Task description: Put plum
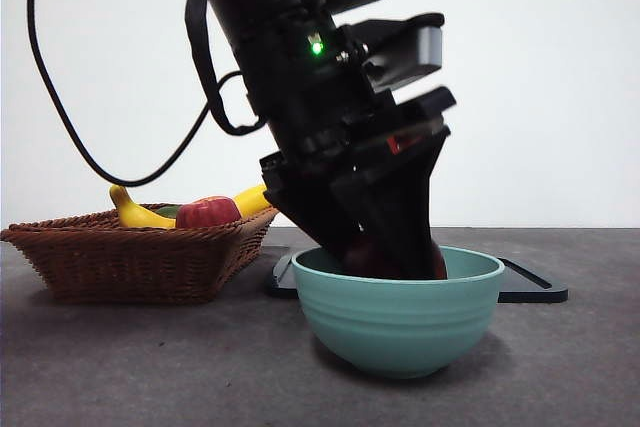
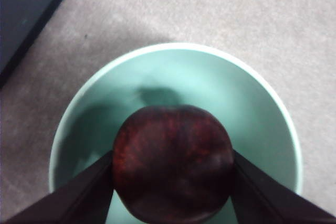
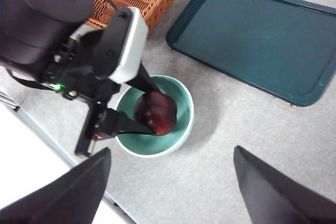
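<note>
Now the left fingers [image 2: 173, 182] clamp the glossy, dark maroon plum [image 2: 173, 169] inside the green bowl [image 2: 252, 93]; right fingers [image 3: 173, 192] gape empty.

The plum [image 2: 173, 163] has a smooth maroon skin with a soft sheen, and the bowl [image 1: 398, 317] looks like smooth satin ceramic or plastic. The basket [image 1: 140, 257] is rough woven wicker. The worktop [image 1: 560, 367] is matt and finely grained, the tray [image 3: 252, 35] smooth dark plastic.

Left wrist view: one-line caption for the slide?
Left pincer shut on the plum, holding it inside the green bowl.
</note>
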You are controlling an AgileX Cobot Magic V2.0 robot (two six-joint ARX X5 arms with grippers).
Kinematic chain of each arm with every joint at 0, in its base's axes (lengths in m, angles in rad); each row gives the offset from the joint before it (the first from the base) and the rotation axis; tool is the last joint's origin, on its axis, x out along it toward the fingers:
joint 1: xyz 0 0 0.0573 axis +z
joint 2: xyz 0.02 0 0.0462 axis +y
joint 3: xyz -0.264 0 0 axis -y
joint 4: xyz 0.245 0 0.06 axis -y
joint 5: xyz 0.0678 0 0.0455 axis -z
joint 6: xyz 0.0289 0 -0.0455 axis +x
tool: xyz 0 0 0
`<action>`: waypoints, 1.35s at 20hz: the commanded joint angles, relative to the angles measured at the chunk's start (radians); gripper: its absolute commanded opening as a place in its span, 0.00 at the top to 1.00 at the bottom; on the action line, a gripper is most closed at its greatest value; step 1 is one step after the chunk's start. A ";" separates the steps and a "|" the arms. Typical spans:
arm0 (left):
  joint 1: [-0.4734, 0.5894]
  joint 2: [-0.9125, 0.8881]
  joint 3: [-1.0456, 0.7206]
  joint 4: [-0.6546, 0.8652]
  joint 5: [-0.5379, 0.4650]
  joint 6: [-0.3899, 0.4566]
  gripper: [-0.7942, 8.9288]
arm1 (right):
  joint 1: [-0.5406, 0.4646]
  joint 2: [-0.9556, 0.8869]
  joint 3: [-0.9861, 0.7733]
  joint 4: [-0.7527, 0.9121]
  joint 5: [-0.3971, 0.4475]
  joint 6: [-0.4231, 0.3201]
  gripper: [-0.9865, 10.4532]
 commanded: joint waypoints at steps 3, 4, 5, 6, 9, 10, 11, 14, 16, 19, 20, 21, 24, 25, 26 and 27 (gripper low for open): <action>-0.015 0.031 0.016 0.019 -0.004 0.027 0.68 | 0.004 0.008 0.020 0.009 -0.002 0.003 0.59; -0.015 0.031 0.016 0.018 -0.004 0.031 0.64 | 0.004 0.008 0.020 0.009 -0.002 0.003 0.59; -0.015 0.031 0.016 0.018 -0.005 0.031 0.58 | 0.004 0.008 0.020 0.009 -0.002 0.002 0.59; -0.016 0.031 0.016 0.018 -0.005 0.030 0.56 | 0.004 0.008 0.020 0.009 -0.002 0.003 0.59; -0.022 0.031 0.016 0.018 -0.005 0.030 0.56 | 0.004 0.008 0.020 0.009 -0.002 0.003 0.59; -0.023 0.031 0.016 0.018 -0.005 0.030 0.56 | 0.004 0.008 0.020 0.009 -0.002 0.002 0.59; -0.023 0.031 0.016 0.018 -0.005 0.029 0.56 | 0.004 0.008 0.020 0.009 -0.002 0.002 0.59; -0.023 0.027 0.023 0.010 -0.005 0.011 0.55 | 0.004 0.008 0.020 0.009 -0.002 0.003 0.59; -0.023 0.017 0.038 -0.004 -0.005 0.011 0.48 | 0.004 0.008 0.020 0.009 -0.002 0.003 0.59; -0.021 0.000 0.069 -0.034 -0.006 0.012 0.46 | 0.004 0.008 0.020 0.009 -0.002 0.003 0.59; -0.021 -0.006 0.081 -0.049 -0.007 0.012 0.46 | 0.004 0.008 0.020 0.009 -0.002 0.002 0.59; -0.021 -0.020 0.091 -0.061 -0.015 0.012 0.46 | 0.004 0.008 0.020 0.009 -0.002 0.002 0.59; -0.006 -0.094 0.106 -0.068 -0.029 0.008 0.46 | 0.004 0.008 0.020 0.009 -0.002 0.002 0.59; 0.005 -0.127 0.108 -0.067 -0.029 -0.013 0.46 | 0.004 0.008 0.020 0.009 -0.002 0.002 0.59; 0.020 -0.169 0.108 -0.067 -0.029 -0.025 0.46 | 0.004 0.008 0.020 0.009 -0.002 0.002 0.59; 0.040 -0.211 0.108 -0.067 -0.029 -0.036 0.46 | 0.004 0.008 0.020 0.009 -0.002 0.002 0.59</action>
